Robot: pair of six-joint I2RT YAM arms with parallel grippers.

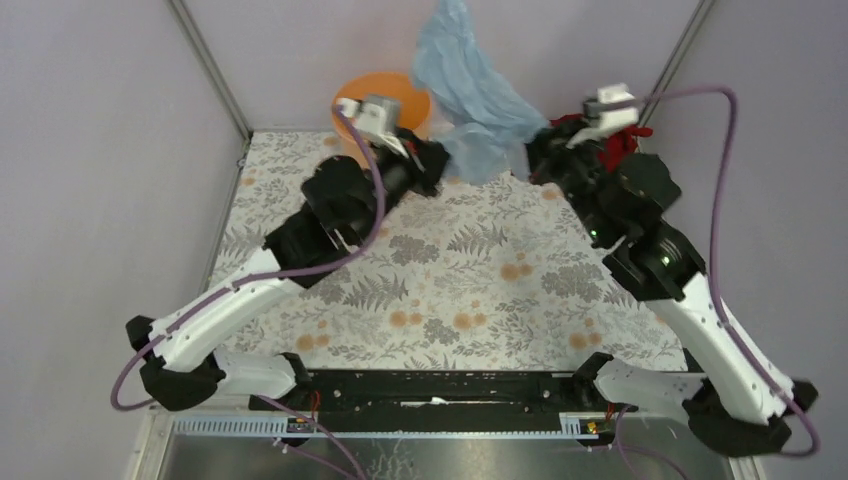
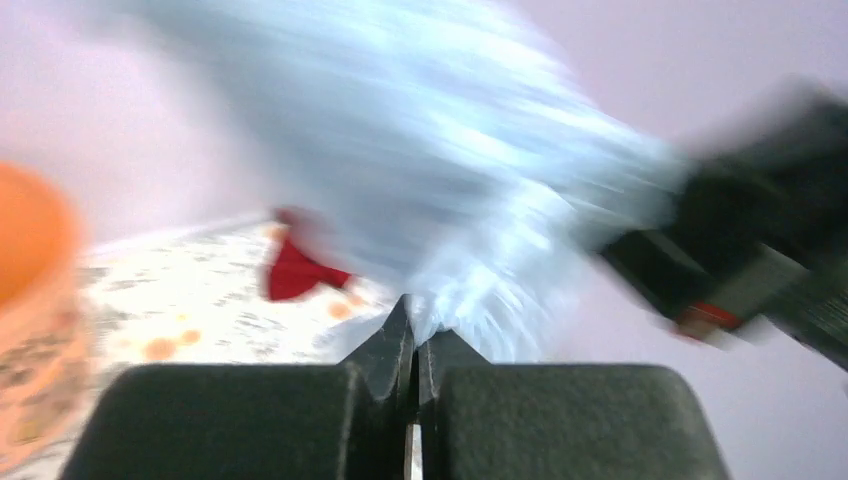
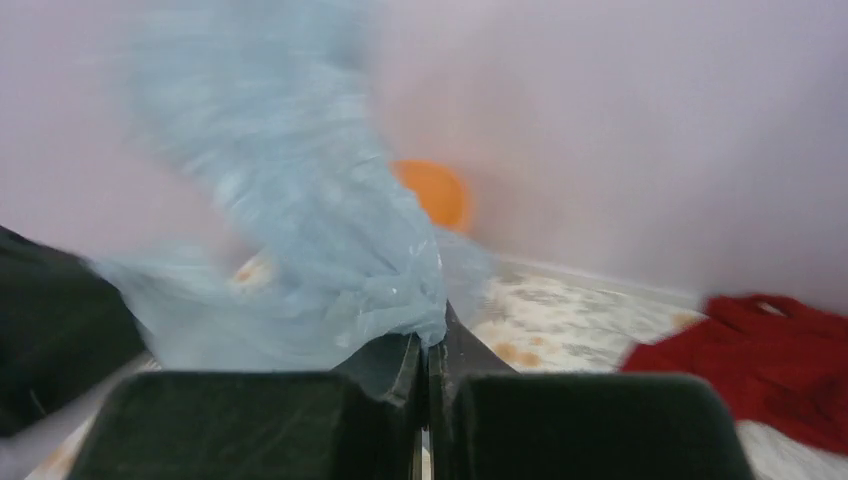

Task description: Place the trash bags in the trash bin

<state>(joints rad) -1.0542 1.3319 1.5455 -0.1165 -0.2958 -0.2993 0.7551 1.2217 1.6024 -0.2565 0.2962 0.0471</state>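
Observation:
The pale blue trash bag (image 1: 470, 90) hangs in the air between both grippers at the back of the table, billowing up and blurred. My left gripper (image 1: 437, 165) is shut on the bag's left edge (image 2: 470, 180). My right gripper (image 1: 528, 160) is shut on its right edge (image 3: 300, 240). The orange trash bin (image 1: 385, 100) stands at the back, just left of the bag and behind my left gripper. It also shows at the left edge of the left wrist view (image 2: 30, 300) and beyond the bag in the right wrist view (image 3: 435, 192).
A dark red cloth (image 1: 615, 140) lies at the back right, under my right wrist; it shows too in the right wrist view (image 3: 770, 350) and the left wrist view (image 2: 295, 270). The floral tablecloth (image 1: 450, 280) covers the table. Metal frame posts (image 1: 215, 70) stand at the back corners.

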